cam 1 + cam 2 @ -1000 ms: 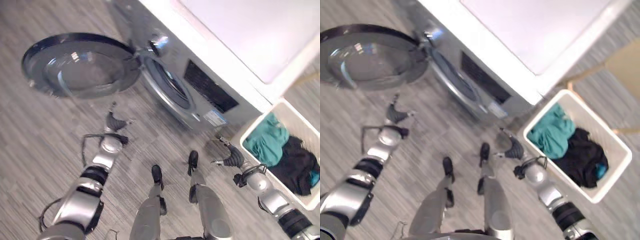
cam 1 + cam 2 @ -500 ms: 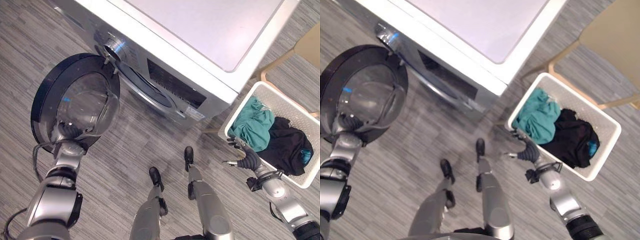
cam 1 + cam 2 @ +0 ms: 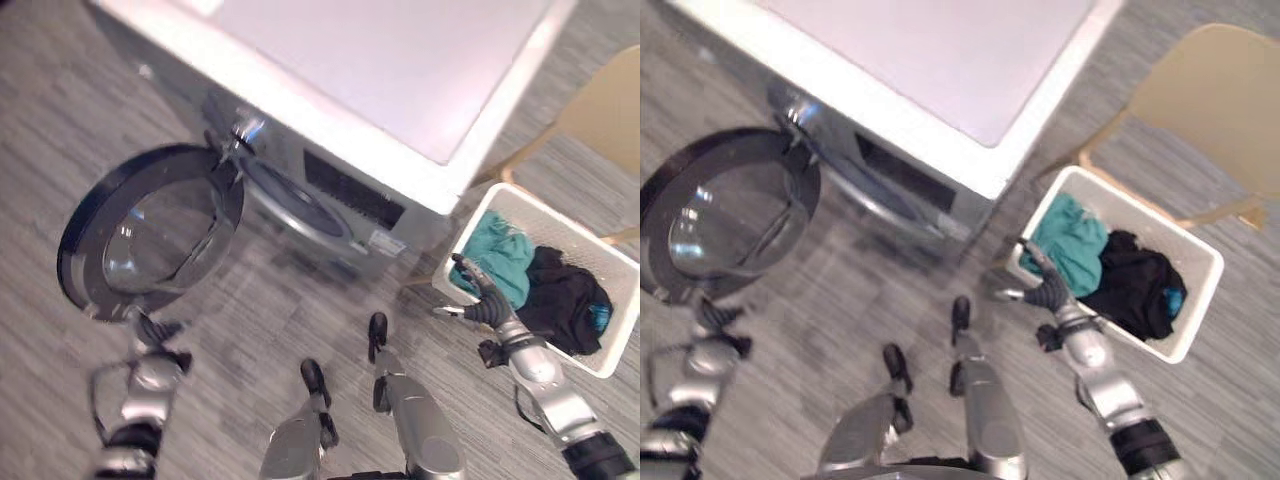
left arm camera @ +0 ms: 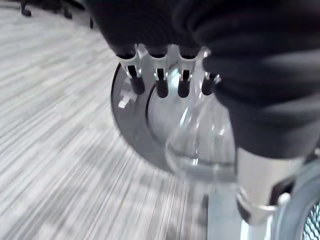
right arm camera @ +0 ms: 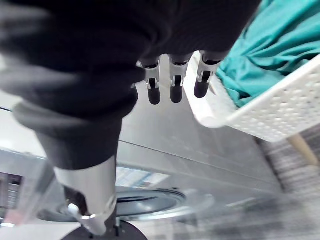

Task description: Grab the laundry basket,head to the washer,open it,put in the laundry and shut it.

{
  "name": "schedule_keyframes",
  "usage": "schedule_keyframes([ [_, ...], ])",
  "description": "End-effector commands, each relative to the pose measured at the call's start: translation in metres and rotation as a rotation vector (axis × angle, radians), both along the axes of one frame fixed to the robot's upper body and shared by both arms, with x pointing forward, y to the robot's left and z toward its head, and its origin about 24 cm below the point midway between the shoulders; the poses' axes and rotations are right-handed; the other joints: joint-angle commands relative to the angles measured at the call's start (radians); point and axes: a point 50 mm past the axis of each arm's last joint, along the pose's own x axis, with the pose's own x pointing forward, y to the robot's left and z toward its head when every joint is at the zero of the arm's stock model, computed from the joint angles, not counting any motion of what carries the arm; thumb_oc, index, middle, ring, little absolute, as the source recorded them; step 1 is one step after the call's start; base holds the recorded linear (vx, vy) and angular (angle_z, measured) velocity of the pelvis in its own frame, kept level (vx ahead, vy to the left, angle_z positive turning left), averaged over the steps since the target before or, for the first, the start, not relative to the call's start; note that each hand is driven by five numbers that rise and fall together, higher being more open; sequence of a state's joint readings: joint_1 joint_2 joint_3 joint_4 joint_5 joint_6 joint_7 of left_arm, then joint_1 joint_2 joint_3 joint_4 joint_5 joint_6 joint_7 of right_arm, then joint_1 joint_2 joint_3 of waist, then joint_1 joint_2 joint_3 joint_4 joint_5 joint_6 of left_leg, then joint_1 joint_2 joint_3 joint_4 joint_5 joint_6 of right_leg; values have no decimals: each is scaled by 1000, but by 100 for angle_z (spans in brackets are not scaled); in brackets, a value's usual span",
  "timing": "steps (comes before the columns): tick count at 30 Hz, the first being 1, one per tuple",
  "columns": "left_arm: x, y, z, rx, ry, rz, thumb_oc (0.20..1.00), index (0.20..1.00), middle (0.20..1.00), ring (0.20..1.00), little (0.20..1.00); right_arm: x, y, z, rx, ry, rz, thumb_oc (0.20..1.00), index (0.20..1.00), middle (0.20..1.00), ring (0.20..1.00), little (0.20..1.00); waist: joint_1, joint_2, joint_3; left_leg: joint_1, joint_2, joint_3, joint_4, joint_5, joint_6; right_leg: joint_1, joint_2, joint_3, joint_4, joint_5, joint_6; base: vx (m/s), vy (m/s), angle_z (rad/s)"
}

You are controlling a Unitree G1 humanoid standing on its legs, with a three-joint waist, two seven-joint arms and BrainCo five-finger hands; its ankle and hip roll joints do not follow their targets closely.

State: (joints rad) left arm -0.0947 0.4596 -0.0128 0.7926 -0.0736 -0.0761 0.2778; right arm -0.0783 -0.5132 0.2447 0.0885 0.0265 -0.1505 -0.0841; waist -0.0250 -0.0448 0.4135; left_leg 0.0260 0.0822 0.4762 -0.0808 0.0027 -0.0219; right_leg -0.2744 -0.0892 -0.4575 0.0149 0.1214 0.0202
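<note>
The white laundry basket (image 3: 460,240) stands on a chair to the right of the washer (image 3: 380,90), holding a teal cloth (image 3: 497,262) and a black cloth (image 3: 565,300). My right hand (image 3: 480,300) hovers at the basket's near left corner with straight fingers, holding nothing; the right wrist view shows its fingers (image 5: 172,85) just off the basket's rim (image 5: 250,120). The washer's round door (image 3: 150,235) hangs wide open to the left of the drum opening (image 3: 295,205). Below that door my left hand (image 3: 150,330) is open and apart from it, its fingers (image 4: 160,82) pointing at the glass.
A light wooden chair (image 3: 1215,110) stands under the basket on the right. The grey striped floor (image 3: 260,310) runs in front of the washer, between the open door and the basket.
The camera has shifted. My left hand has come away from the door's lower edge. My right hand stays by the basket's near corner.
</note>
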Motion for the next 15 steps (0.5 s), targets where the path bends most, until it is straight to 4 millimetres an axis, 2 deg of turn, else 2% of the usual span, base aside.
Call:
schedule_keyframes([
  [1, -4, 0, -6, 3, 49, -46, 1000, 1000, 1000, 1000, 1000, 0, -4, 10, -122, -66, 13, 1000, 1000, 1000, 1000, 1000, 23, -4, -109, -52, -23, -58, 48, -63, -5, 36, -124, -44, 143, -97, 116, 96, -98, -59],
  [2, -4, 0, -7, 2, 51, -46, 1000, 1000, 1000, 1000, 1000, -1, -4, 10, -124, -64, 13, 1000, 1000, 1000, 1000, 1000, 23, -2, -111, -52, -23, -57, 48, -64, -6, 36, -124, -44, 145, -98, 116, 188, -190, -54],
  [3, -20, -17, -27, -52, 126, -94, 1000, 1000, 1000, 1000, 1000, -3, -11, 7, -182, -66, -16, 1000, 1000, 1000, 1000, 1000, 8, -3, -146, -31, -26, -60, 79, -83, -9, 88, -91, 1, 92, -130, 102, 191, -213, -47],
  [5, -36, -32, -43, -101, 184, -119, 1000, 1000, 1000, 1000, 1000, -8, -23, 1, -260, -51, -52, 1000, 1000, 1000, 1000, 1000, 4, 9, -165, -28, -4, -49, 152, -93, -34, 138, -74, 14, 44, -130, 92, 179, -273, -21],
  [7, -47, -47, -55, -146, 242, -152, 1000, 1000, 1000, 1000, 1000, -15, -37, -6, -336, -26, -109, 1000, 1000, 1000, 1000, 1000, -12, 8, -187, -32, 62, -26, 264, -75, -80, 199, -47, 12, -9, -141, 70, 127, -322, -15],
  [8, -51, -54, -59, -175, 256, -163, 1000, 1000, 1000, 1000, 1000, -15, -37, -6, -365, -25, -107, 1000, 1000, 1000, 1000, 1000, -11, 10, -190, -34, 83, -32, 316, -65, -86, 218, -32, 26, -21, -150, 59, 142, -230, -11],
  [10, -60, -68, -68, -220, 286, -185, 1000, 1000, 1000, 1000, 1000, -12, -40, -7, -445, -25, -105, 1000, 1000, 1000, 1000, 1000, -1, 10, -191, -50, 91, -102, 396, -35, -98, 257, -2, 72, -45, -172, 36, 141, -154, -37],
  [11, -62, -74, -71, -240, 302, -197, 1000, 1000, 1000, 1000, 1000, -10, -40, -9, -460, -19, -98, 1000, 1000, 1000, 1000, 1000, 3, 8, -191, -66, 80, -149, 400, -43, -90, 265, 3, 93, -56, -176, 32, 111, -111, -57],
  [14, -66, -85, -76, -264, 326, -236, 1000, 1000, 1000, 1000, 1000, -6, -41, -13, -510, 5, -79, 1000, 1000, 1000, 1000, 1000, 19, -6, -190, -124, 43, -260, 341, -89, -65, 283, 3, 148, -65, -182, 40, 92, -38, -107],
  [15, -66, -87, -76, -268, 326, -250, 1000, 1000, 1000, 1000, 1000, -4, -41, -15, -523, 10, -74, 1000, 1000, 1000, 1000, 1000, 23, -13, -187, -149, 23, -283, 302, -58, -52, 275, -1, 153, -63, -169, 36, 39, -11, -56],
])
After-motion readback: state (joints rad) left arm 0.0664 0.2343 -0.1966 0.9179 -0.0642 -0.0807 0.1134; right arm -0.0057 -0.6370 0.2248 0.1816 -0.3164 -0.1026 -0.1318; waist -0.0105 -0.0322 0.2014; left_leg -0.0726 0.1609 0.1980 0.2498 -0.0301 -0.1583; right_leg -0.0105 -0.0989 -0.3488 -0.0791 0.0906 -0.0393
